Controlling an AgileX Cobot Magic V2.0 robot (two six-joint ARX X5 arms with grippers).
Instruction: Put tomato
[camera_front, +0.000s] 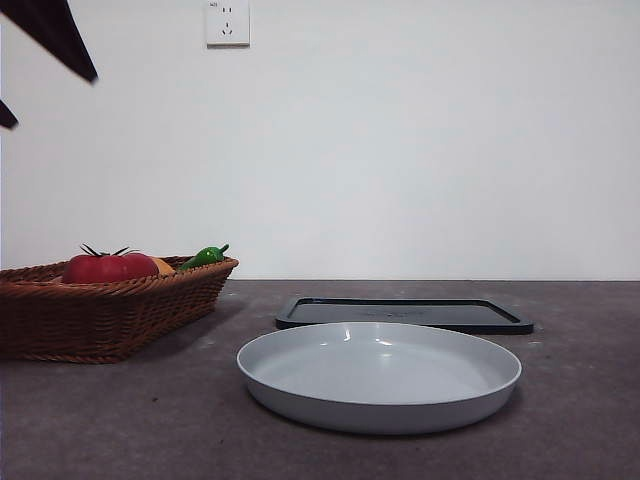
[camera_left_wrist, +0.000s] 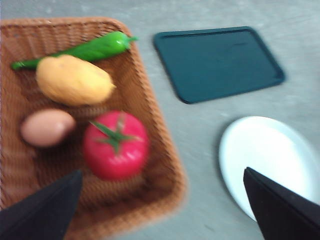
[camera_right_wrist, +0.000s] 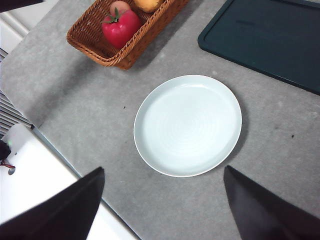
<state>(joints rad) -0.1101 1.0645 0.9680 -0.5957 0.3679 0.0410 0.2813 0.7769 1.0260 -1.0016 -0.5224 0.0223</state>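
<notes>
On the left side of the grey table sits a brown woven wicker basket (camera_front: 110, 310). The shiny round red tomato (camera_left_wrist: 116, 145) with its little green stem lies inside it, near one corner. Next to the tomato in the basket are a pale brown egg (camera_left_wrist: 47, 127), a lumpy yellow-orange fruit (camera_left_wrist: 74, 81) and a long green pepper (camera_left_wrist: 85, 51).

The left gripper (camera_left_wrist: 162, 210) hangs above the basket with its two black jaws spread wide and nothing between them. It is not touching the tomato.

More to the right is a round white plate (camera_front: 380, 375) with nothing on it, and behind it a flat dark rectangular tray (camera_front: 405, 314). The right gripper (camera_right_wrist: 162, 210) waits high above the plate, jaws apart and holding nothing.

I think the job is just starting: the tomato is not yet picked up. Next, the left gripper should go down, straddle the tomato, and close gently so it does not bump the egg.
</notes>
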